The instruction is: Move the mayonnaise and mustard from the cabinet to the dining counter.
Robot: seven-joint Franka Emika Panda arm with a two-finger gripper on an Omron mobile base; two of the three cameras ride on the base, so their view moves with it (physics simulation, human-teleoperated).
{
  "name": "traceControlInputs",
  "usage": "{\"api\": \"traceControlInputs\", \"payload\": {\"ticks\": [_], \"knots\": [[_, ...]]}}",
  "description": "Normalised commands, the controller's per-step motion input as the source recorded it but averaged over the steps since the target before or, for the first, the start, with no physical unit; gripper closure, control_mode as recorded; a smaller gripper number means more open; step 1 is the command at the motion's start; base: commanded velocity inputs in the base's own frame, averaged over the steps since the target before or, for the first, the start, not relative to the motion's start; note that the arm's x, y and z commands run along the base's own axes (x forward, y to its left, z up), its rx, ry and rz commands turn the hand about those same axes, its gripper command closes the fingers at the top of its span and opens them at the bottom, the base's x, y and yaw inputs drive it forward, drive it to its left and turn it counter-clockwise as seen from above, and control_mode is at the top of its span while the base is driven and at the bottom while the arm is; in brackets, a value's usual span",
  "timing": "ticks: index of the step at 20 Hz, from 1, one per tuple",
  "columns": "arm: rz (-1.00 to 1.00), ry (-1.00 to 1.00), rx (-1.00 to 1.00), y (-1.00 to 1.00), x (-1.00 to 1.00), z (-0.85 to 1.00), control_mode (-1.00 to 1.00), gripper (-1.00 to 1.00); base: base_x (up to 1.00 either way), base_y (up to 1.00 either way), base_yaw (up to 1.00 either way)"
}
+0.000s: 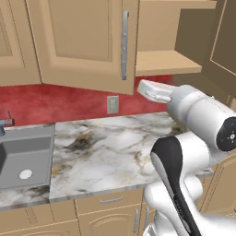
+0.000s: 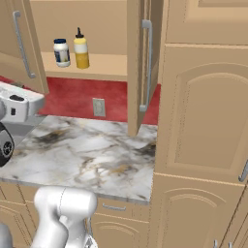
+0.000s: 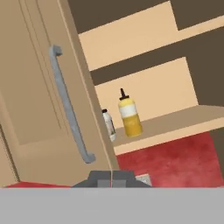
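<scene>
Left base view, arm: you see the white arm (image 1: 198, 120) rising at the lower right, with its hand end reaching toward the open cabinet (image 1: 83, 41); the tips are not clear here.
Left base view, shelf: the part of the lower shelf (image 1: 166, 62) that shows is bare; the door with the long silver handle (image 1: 124, 44) hides the rest.
Left base view, bench: the marble bench (image 1: 110, 147) with the grey sink (image 1: 25, 159) is below; this one is not the dining counter.
Right base view, mayonnaise: the mayonnaise (image 2: 61, 52) stands upright on the cabinet shelf, white jar with dark blue lid.
Right base view, mustard: the mustard (image 2: 81, 50) stands upright just beside the jar, on its right; I cannot tell if they touch.
Hand view, jaws: the gripper (image 3: 111, 178) shows at the bottom with the jaws pressed together and nothing between them.
Hand view, target: the camera looks past the door edge at the yellow bottle; the jar is half hidden behind that edge.
Progress: in my judgement nothing is moved yet; both things wait in the cabinet, well apart from the hand.
What is left for you: open the jaws, reach in, take one, carry it to the dining counter, then repeat for the other.
</scene>
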Motion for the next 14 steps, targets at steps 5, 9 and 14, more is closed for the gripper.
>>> {"api": "traceControlInputs", "payload": {"ticks": [5,9,14], "knots": [[0.0,0.12,0.53,-0.51,0.5,0.0,-1.0,1.0,0.0,0.0,0.0],[0.06,0.26,0.52,-0.46,0.75,0.0,-1.0,1.0,0.0,0.0,0.0],[0.26,0.4,0.44,-0.23,0.98,0.0,-1.0,1.0,0.0,0.0,0.0]]}}
